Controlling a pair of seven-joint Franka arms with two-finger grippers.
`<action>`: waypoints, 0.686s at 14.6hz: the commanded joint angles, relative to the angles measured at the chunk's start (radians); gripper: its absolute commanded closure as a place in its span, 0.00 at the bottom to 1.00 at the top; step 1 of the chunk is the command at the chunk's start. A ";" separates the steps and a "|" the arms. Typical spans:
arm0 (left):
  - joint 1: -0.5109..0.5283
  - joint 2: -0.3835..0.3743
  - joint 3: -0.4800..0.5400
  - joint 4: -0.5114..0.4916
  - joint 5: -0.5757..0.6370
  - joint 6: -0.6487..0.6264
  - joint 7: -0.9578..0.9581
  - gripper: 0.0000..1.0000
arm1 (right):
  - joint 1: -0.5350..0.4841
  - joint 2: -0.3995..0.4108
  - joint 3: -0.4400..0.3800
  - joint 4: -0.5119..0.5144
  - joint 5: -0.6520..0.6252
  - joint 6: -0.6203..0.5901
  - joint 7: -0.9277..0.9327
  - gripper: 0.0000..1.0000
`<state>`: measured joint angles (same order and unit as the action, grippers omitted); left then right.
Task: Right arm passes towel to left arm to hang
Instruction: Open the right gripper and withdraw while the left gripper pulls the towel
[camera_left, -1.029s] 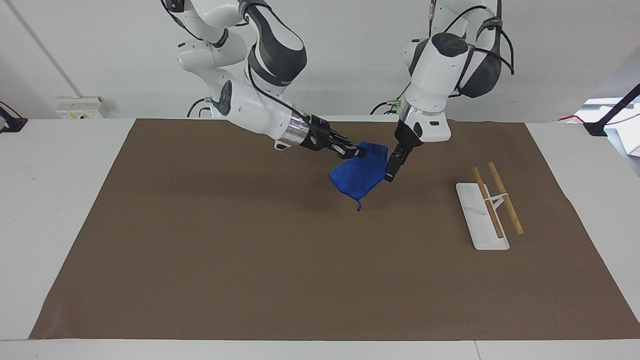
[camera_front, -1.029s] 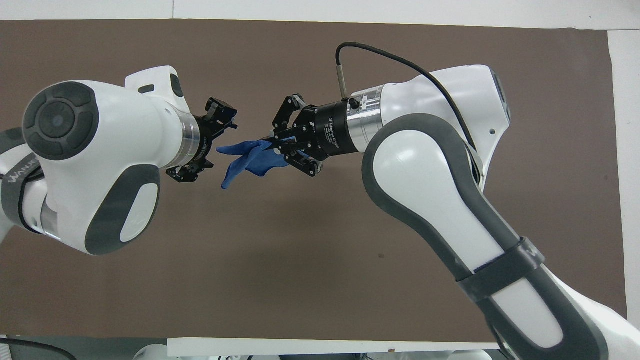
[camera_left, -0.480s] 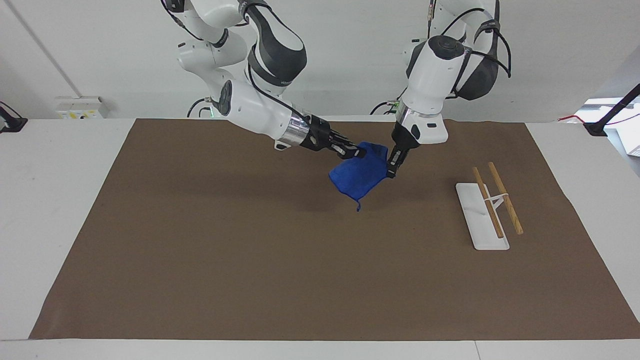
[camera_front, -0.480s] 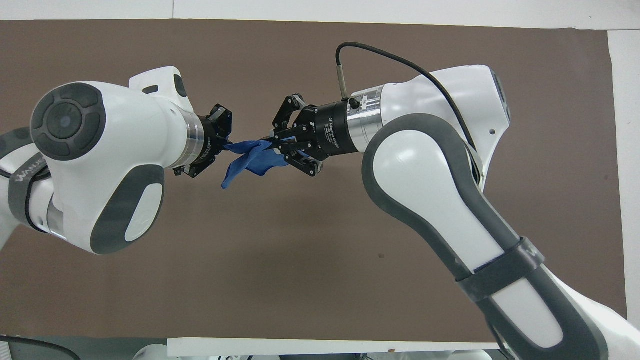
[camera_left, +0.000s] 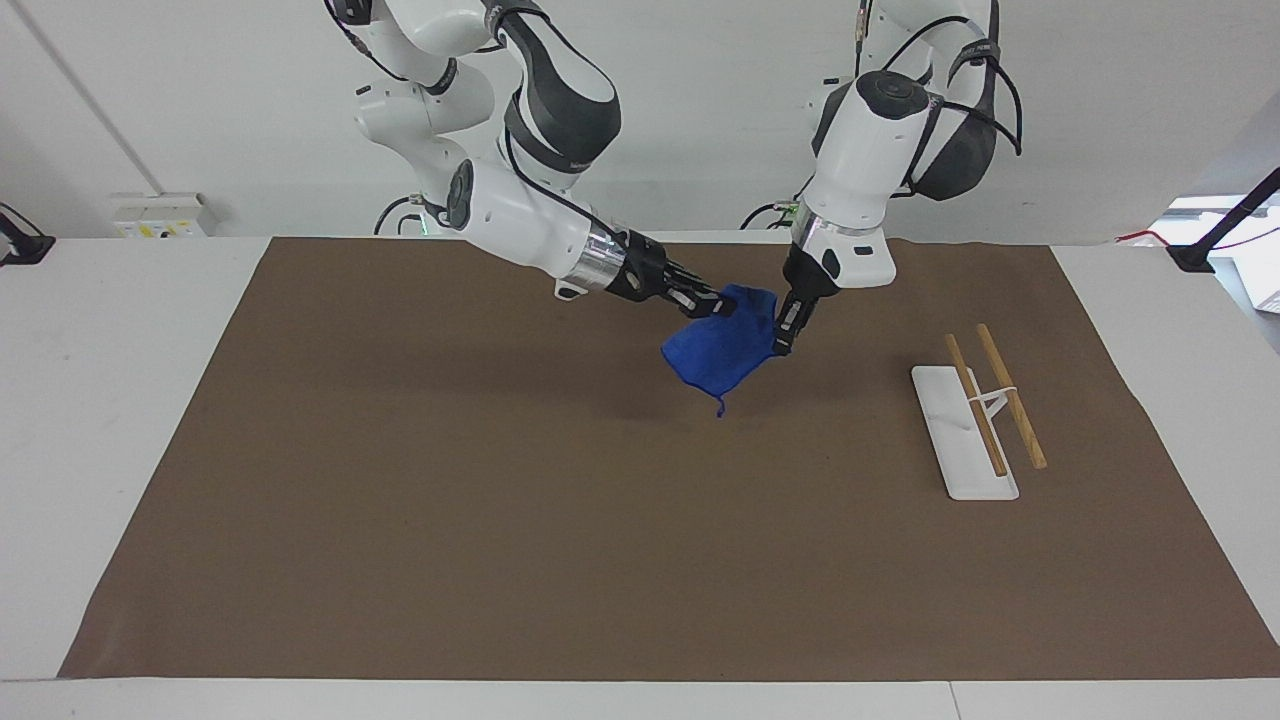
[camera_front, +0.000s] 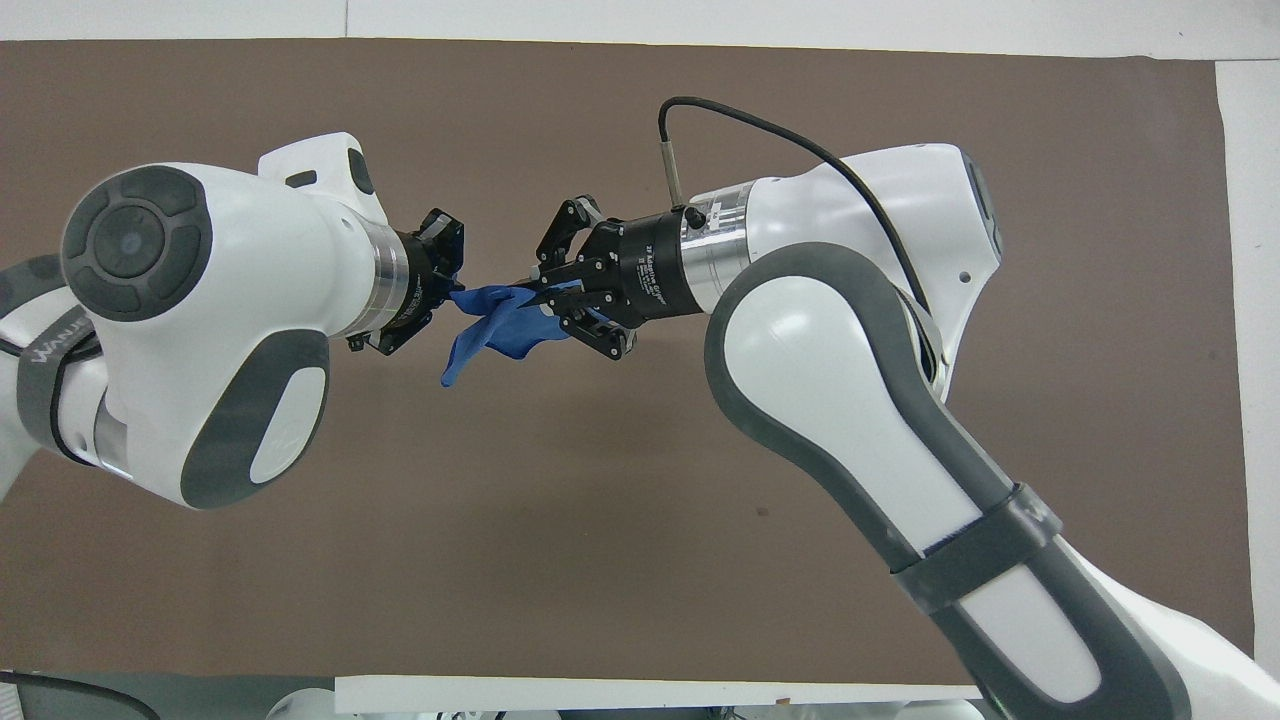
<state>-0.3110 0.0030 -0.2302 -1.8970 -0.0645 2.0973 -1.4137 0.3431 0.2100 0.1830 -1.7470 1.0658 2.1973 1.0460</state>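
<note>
The blue towel (camera_left: 722, 350) hangs in the air above the brown mat (camera_left: 500, 520), just above the middle of the facing frame. The left end effector (camera_left: 781, 345) is clamped on one upper corner of it. The right end effector (camera_left: 722, 305) is at the other upper corner; whether its grip is closed cannot be told. A white rack (camera_left: 965, 435) sits on the bench at middle right.

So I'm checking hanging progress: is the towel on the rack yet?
No, the towel hangs in the air between the left gripper and right gripper, apart from the rack.
</note>
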 joint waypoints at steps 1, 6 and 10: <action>-0.019 0.046 -0.001 0.128 0.003 -0.122 -0.021 1.00 | -0.001 -0.011 -0.002 -0.014 -0.065 0.015 -0.059 0.00; -0.019 0.120 0.000 0.346 0.096 -0.350 -0.011 1.00 | -0.077 -0.024 -0.005 -0.005 -0.557 -0.091 -0.324 0.00; 0.029 0.117 0.026 0.340 0.140 -0.379 0.105 1.00 | -0.240 -0.026 -0.007 0.026 -0.812 -0.246 -0.680 0.00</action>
<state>-0.3137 0.1054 -0.2186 -1.5843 0.0605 1.7572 -1.3773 0.1711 0.1948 0.1701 -1.7391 0.3417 2.0167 0.5101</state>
